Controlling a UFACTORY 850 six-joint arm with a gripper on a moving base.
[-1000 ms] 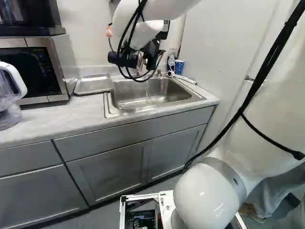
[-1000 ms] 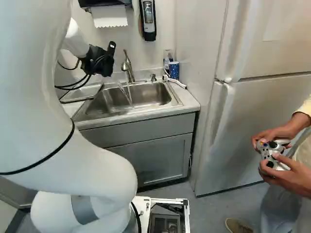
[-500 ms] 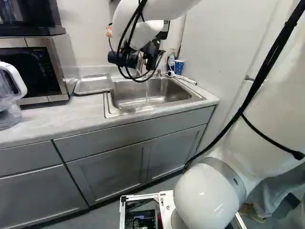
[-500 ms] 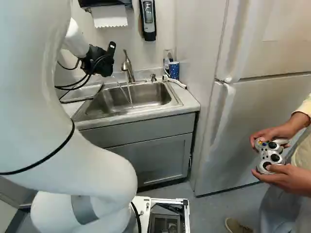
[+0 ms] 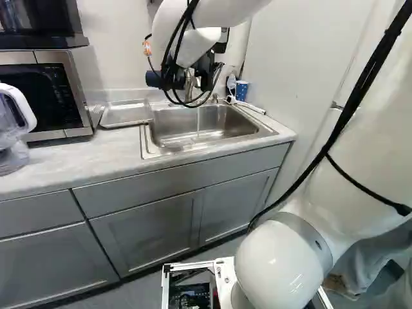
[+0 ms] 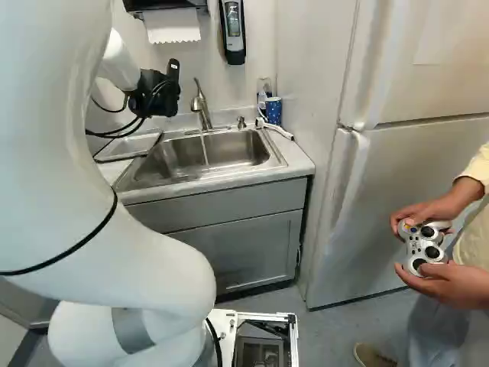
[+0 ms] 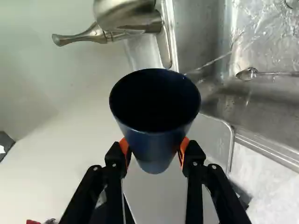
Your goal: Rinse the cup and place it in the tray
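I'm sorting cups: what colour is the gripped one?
The cup is dark blue, clearest in the wrist view.

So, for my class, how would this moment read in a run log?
gripper: shut on blue cup | faucet: running into sink | tray: beside sink, cup not in it | placing: not done

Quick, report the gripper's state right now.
Gripper: closed on the dark blue cup, one orange pad on each side of it.
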